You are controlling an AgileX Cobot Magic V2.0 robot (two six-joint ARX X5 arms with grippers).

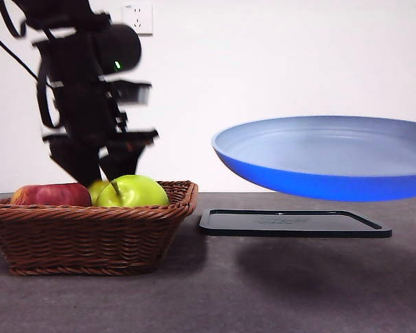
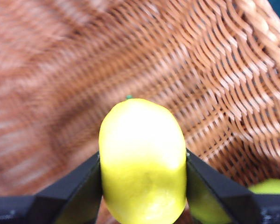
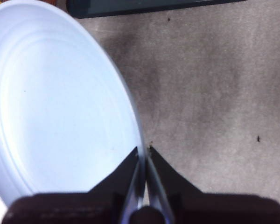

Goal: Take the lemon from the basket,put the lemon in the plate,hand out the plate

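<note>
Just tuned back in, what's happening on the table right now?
The left tool is shut on the lemon down inside the basket, next to a green apple and a red apple. The right tool grips the plate by its rim, holding it above the table in front of the black tray.

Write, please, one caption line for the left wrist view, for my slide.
Left hand shut on the lemon, held inside the woven basket.
</note>
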